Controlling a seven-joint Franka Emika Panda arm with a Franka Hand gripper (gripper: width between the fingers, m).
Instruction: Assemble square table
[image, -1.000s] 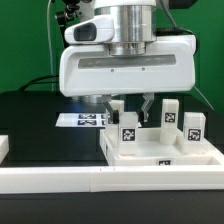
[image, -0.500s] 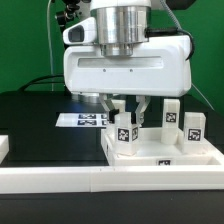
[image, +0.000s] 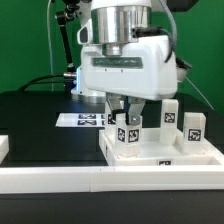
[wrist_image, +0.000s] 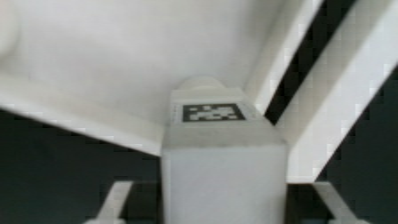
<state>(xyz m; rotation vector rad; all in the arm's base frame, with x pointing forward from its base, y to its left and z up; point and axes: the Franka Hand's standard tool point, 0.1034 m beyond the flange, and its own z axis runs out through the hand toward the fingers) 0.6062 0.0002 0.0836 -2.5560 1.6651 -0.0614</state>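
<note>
White plastic leg (image: 127, 133) clamped upright between gripper (image: 126, 112) fingers, standing on square slab (image: 200, 158); two legs at three o'clock.

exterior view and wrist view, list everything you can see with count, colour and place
large white plastic square slab: 1, white, lying flat at the exterior view's lower right, against the rail
short white tagged legs: 4, white with black-and-white tags, standing upright on the slab; one between the pincer's fingers, one behind it, two toward the exterior view's right
flat printed sheet of black-and-white tags: 1, white, on the black table behind the slab
long white rail: 1, white, along the front edge
black table: 1, black, under everything
pincer: 1, closed around the front leg
</note>
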